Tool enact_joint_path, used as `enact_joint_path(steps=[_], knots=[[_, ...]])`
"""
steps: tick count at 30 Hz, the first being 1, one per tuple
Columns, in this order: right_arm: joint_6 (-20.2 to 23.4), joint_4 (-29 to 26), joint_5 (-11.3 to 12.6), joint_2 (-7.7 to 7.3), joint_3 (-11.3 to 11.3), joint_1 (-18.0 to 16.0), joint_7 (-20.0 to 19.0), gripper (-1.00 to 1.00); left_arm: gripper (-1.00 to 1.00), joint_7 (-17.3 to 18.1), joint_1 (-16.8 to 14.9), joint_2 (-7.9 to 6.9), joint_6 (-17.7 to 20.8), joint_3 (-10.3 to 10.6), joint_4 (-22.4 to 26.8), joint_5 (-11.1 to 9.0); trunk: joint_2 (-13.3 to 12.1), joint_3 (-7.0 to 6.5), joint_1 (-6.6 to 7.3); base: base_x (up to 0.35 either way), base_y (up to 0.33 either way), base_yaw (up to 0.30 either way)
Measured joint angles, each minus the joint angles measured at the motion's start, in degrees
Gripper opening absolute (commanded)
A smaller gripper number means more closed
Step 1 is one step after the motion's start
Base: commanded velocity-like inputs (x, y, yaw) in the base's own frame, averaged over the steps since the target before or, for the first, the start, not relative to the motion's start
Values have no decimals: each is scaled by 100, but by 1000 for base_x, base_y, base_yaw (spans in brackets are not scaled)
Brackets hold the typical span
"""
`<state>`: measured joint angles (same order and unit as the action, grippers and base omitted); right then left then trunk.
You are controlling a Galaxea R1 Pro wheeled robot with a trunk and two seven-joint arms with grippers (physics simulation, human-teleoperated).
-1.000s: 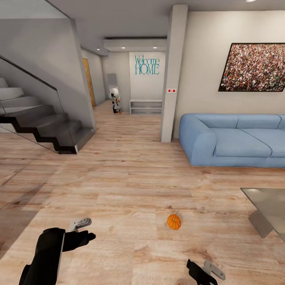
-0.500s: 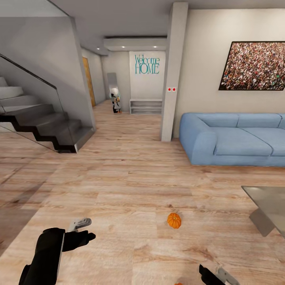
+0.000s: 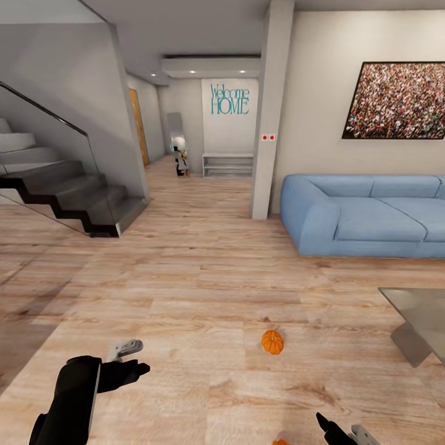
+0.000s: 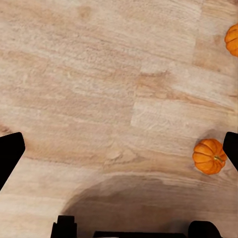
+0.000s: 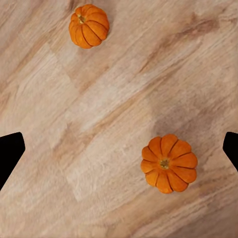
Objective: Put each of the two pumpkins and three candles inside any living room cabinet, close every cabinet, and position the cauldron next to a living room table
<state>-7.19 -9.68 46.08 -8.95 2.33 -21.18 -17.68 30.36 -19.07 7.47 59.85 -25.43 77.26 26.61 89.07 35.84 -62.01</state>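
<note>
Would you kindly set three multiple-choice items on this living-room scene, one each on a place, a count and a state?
1. Where do the pumpkins lie?
A on the sofa
B on the wooden floor
C on the stairs

2. How many pumpkins does the right wrist view show?
A one
B two
C three

3. How is the right claw?
A open, holding nothing
B shut on a pumpkin
C shut on a candle

Key:
B: the pumpkins rest on the wooden floor.
B: two appear.
A: the right claw has its fingers spread wide.

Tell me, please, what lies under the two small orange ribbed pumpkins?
Both small orange ribbed pumpkins rest directly on the light wood-plank floor, upright, apart. The patch of floor beneath each is bare wood.
</note>
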Motion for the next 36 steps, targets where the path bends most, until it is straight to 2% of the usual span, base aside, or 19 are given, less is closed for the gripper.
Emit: enact_joint_path(steps=[8, 14, 18, 19, 21, 23, 24, 26, 28, 30, 32, 36], knots=[[-7, 1, -17, -3, 3, 0, -24, 100, 100, 316, 0, 0, 0, -8, 0, 41, 321, 144, -176, 0, 0, 0], [9, 1, -27, -6, 4, 0, -33, 100, 100, 390, 0, -11, 4, -50, 0, 32, 562, 251, -307, 0, 0, 0], [29, 1, -18, -9, 4, 0, -41, 100, 100, 474, 0, -82, 8, -72, 0, 24, 722, 323, -395, 0, 0, 0], [33, 1, -17, -10, 4, 0, -43, 100, 100, 583, 0, -165, 10, -82, 0, 24, 762, 341, -417, 0, 0, 0], [42, 1, -12, -14, 4, 0, -51, 100, 100, 988, 0, -422, 10, -94, 0, 20, 842, 377, -461, 0, 0, 0], [49, 1, -3, -31, 4, 2, -56, 100, 100, 1632, 0, -710, 12, -99, 0, 12, 923, 413, -505, 0, 0, 0], [51, 1, 1, -42, 4, 1, -57, 100, 100, 1821, 0, -777, 14, -100, 0, 11, 963, 431, -527, 0, 0, 0], [56, 1, 13, -112, 6, 0, -56, 100, 100, 2546, 0, -1036, 12, -118, 0, 18, 1043, 467, -571, 0, 0, 0], [60, 4, 25, -217, 11, 1, -80, 100, 100, 3119, 0, -1303, 10, -233, 0, 30, 1123, 503, -615, 0, 0, 0], [69, 9, 30, -290, 12, 0, -154, 100, 100, 3478, 0, -1541, 8, -387, 0, 25, 1203, 539, -659, 0, 0, 0], [81, 26, 32, -320, 12, 0, -208, 100, 100, 3700, 0, -1673, 9, -478, 0, 12, 1283, 574, -703, 0, 0, 0], [93, 43, 31, -327, 12, 0, -240, 100, 100, 4078, 0, -1745, 9, -526, 0, 3, 1444, 646, -791, 0, 0, 0]])
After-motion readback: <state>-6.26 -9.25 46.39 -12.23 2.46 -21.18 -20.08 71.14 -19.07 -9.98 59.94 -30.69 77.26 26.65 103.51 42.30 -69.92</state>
